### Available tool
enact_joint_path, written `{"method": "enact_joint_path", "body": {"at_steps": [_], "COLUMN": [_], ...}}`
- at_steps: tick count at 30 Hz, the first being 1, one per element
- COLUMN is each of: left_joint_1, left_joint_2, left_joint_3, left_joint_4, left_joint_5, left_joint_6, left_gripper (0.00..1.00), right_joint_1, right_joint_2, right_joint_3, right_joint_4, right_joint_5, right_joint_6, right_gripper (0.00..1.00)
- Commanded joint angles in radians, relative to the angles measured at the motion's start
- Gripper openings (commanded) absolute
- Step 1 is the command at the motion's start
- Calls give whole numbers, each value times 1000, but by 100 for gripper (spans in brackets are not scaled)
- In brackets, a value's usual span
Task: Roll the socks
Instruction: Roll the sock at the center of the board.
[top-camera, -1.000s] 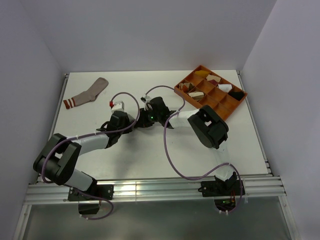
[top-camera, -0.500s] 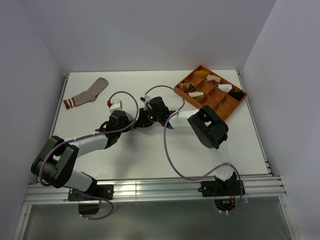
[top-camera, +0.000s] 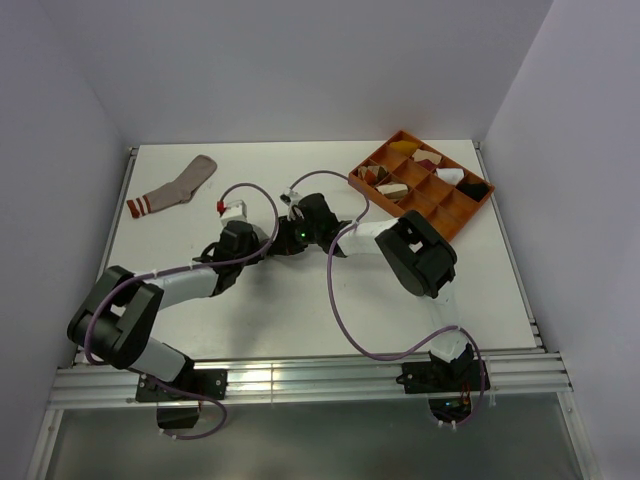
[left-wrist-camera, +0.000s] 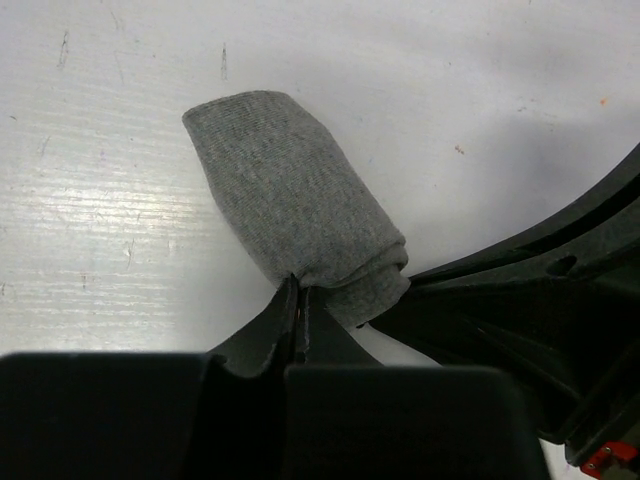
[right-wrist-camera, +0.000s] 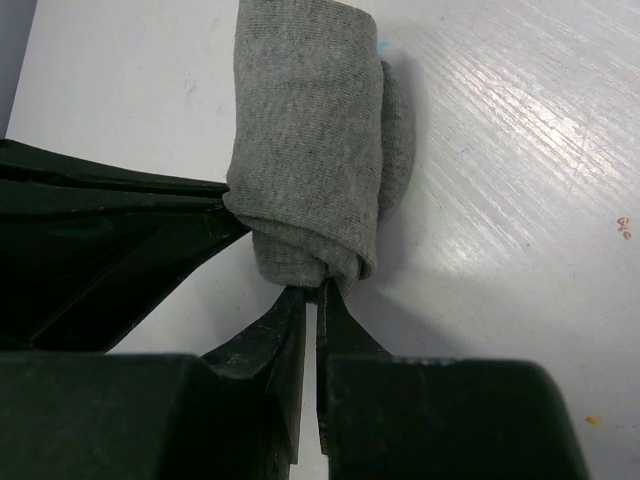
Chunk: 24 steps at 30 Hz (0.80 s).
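The grey sock is rolled into a short bundle lying on the white table. It also shows in the right wrist view. My left gripper is shut on the roll's near edge. My right gripper is shut on the same end of the roll. In the top view the two grippers meet mid-table, left gripper and right gripper, and they hide the roll. The pinkish-tan sock with red and white cuff stripes lies flat at the far left.
An orange divided tray with small cloth bundles stands at the far right. Purple cables loop over both arms. Grey walls close in the table on the left, back and right.
Almost nothing moved. The right gripper stays shut and the left gripper has just closed on the grey roll at mid-table; the left arm's elbow shifted slightly.
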<state>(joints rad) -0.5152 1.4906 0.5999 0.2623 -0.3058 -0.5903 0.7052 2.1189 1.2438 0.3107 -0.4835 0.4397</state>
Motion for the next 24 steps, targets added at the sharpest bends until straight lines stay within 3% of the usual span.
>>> {"method": "enact_joint_path", "body": {"at_steps": [1, 11, 22, 24], "left_joint_1": [1, 0, -2, -2], "left_joint_2": [2, -58, -30, -36], "left_joint_3": [15, -45, -52, -54], "left_joint_4": [43, 75, 88, 74], "left_joint_5": [69, 252, 310, 272], "left_joint_6": [3, -81, -98, -118], "left_gripper": [0, 0, 0, 12], "right_joint_1": [14, 20, 34, 34], "right_joint_2": [-8, -20, -13, -10], "right_joint_3": [31, 39, 49, 40], "right_joint_4": [4, 60, 61, 56], "right_joint_5": [-9, -1, 13, 14], "right_joint_6": [-7, 34, 30, 18], "right_gripper": [0, 0, 0, 0]}}
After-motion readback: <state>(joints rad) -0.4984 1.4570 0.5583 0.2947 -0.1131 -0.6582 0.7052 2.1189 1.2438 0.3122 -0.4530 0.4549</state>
